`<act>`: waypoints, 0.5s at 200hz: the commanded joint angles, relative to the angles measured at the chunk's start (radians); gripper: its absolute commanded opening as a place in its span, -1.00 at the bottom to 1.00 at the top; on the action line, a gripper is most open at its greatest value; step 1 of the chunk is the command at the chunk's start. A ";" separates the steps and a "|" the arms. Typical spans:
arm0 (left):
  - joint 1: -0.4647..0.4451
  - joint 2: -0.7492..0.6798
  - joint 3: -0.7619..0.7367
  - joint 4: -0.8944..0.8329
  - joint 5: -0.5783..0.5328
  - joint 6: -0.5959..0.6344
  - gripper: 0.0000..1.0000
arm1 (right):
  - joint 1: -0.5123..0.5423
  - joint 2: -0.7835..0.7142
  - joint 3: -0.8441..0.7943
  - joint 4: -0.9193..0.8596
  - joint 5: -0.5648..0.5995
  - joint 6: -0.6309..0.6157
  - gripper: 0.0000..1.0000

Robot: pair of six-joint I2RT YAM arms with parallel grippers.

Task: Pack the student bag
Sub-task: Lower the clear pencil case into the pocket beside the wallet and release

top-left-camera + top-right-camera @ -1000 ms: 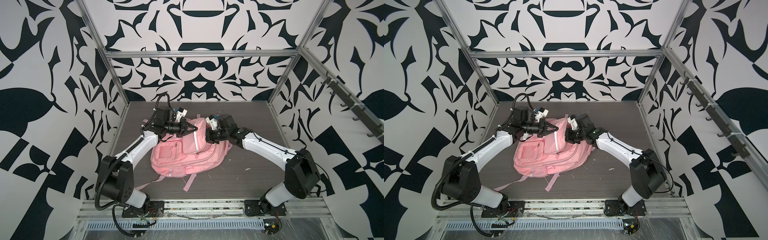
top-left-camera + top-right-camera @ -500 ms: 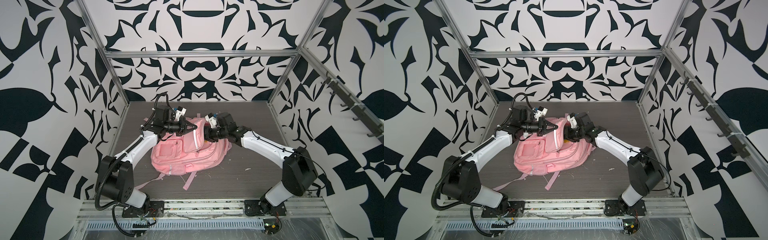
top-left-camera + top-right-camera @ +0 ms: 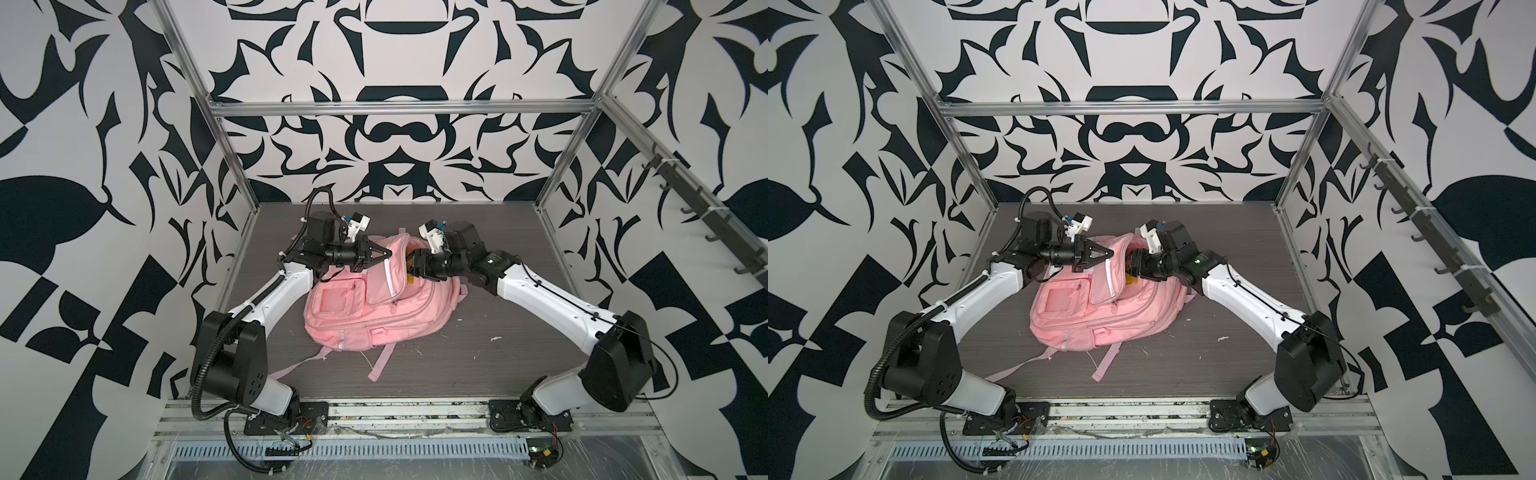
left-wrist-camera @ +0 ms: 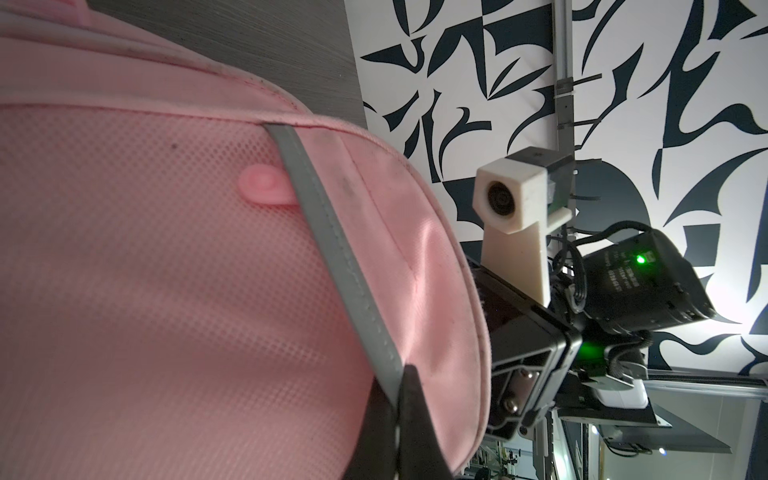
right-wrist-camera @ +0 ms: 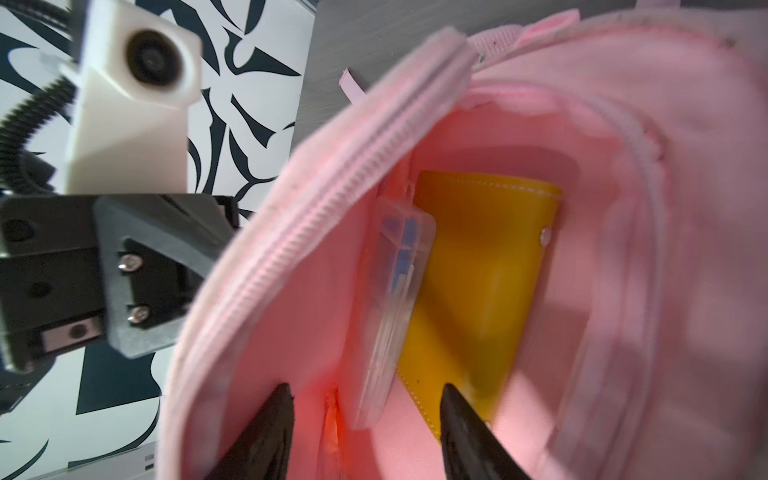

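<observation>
Bag (image 3: 374, 316) looks soft and floppy, so grab the rim (image 5: 316, 199): left gripper (image 3: 384, 254) jaws pinch it there, right gripper (image 5: 365, 399) jaws spread inside.

1. The table (image 3: 526, 246) is a dark grey, wood-grained board, closed in by patterned walls on three sides.
2. The student bag (image 3: 374, 307) lies on it near the middle, pink, with its pocketed front facing up.
3. Two pink straps (image 3: 380, 361) trail from the bag flat over the board toward the front edge.
4. A few small white scraps (image 3: 495, 338) lie on bare board to the right of the bag, apart from it.
</observation>
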 commanded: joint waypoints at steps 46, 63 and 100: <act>0.012 0.058 0.050 -0.039 -0.054 0.106 -1.00 | -0.157 -0.185 -0.047 -0.078 0.044 -0.068 0.17; 0.009 0.078 0.058 -0.049 -0.067 0.108 -1.00 | -0.208 -0.216 -0.026 -0.138 0.047 -0.115 0.18; -0.026 0.112 0.074 -0.080 -0.115 0.103 -0.96 | -0.210 -0.232 -0.042 -0.205 0.076 -0.159 0.17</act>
